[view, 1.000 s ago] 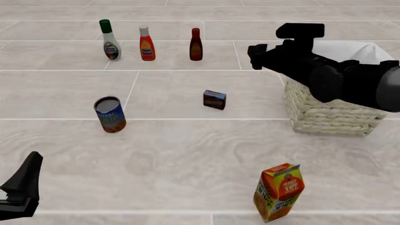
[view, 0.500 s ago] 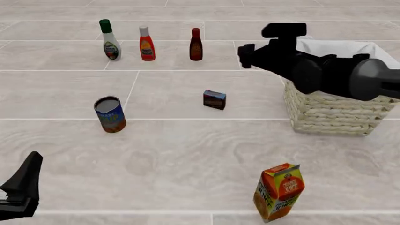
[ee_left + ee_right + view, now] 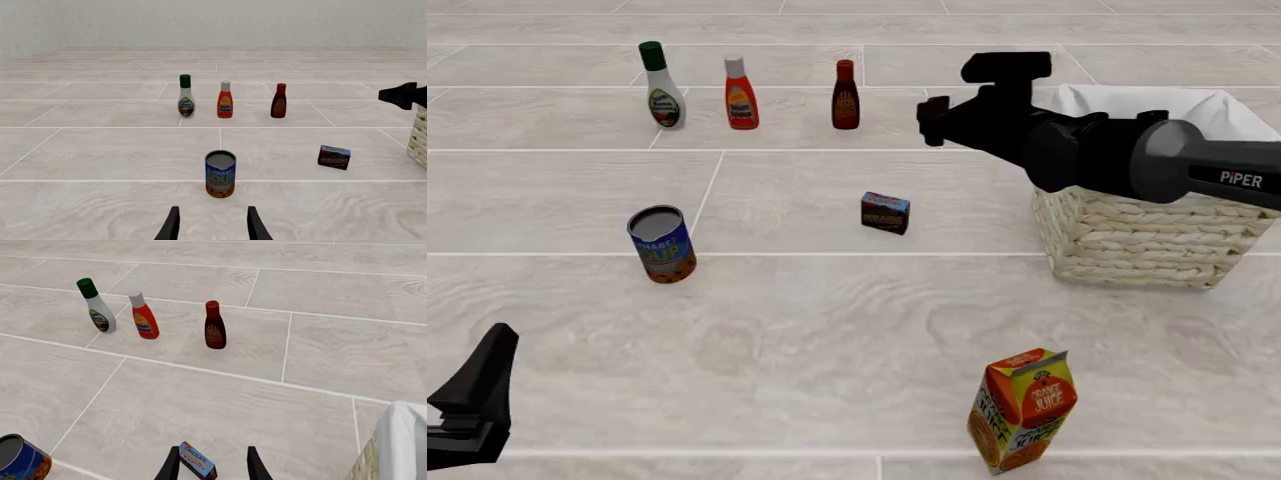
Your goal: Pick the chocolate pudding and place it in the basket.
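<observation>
Choc pudding box (image 3: 885, 212) sits on the tiled table mid-scene, tilted a bit, w/ nothing touching it – between the soup can (image 3: 662, 244) and the wicker basket (image 3: 1134, 240), nearer the basket. Reads as not picked yet. Right gripper (image 3: 211, 467) hangs above and just behind it, aimed down at it; in the wrist view the box shows framed between the fingers, which stand apart w/ nothing in them – looks like lining up for a grab. Right arm reaches across in front of the basket rim. Left gripper (image 3: 212, 224) is low at the near left corner, fingers parted, empty, pointing at the can – prob just parked. OJ carton (image 3: 1022, 408) is well clear.
</observation>
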You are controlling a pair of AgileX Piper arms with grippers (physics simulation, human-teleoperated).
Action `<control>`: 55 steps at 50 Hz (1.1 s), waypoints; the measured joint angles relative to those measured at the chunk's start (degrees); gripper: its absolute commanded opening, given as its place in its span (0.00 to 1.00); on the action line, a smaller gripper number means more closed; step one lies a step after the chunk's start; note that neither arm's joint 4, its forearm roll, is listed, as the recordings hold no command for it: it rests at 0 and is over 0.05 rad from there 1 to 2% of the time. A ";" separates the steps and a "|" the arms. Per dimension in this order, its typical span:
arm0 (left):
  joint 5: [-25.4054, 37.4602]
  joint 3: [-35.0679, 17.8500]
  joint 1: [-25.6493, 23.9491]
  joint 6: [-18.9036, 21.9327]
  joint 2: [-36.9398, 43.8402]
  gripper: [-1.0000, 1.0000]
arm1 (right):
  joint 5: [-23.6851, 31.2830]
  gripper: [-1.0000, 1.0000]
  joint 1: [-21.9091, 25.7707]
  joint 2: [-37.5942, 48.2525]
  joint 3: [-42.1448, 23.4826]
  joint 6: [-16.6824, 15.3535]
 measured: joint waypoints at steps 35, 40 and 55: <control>0.00 0.00 0.00 0.00 0.00 1.00 | 15.67 1.00 0.41 5.98 -14.60 -3.22; 0.00 0.00 0.00 0.00 0.00 1.00 | 18.54 1.00 0.79 6.61 -17.14 -3.18; 0.00 0.00 0.00 0.00 0.00 1.00 | 25.93 1.00 1.76 8.05 -23.88 -2.09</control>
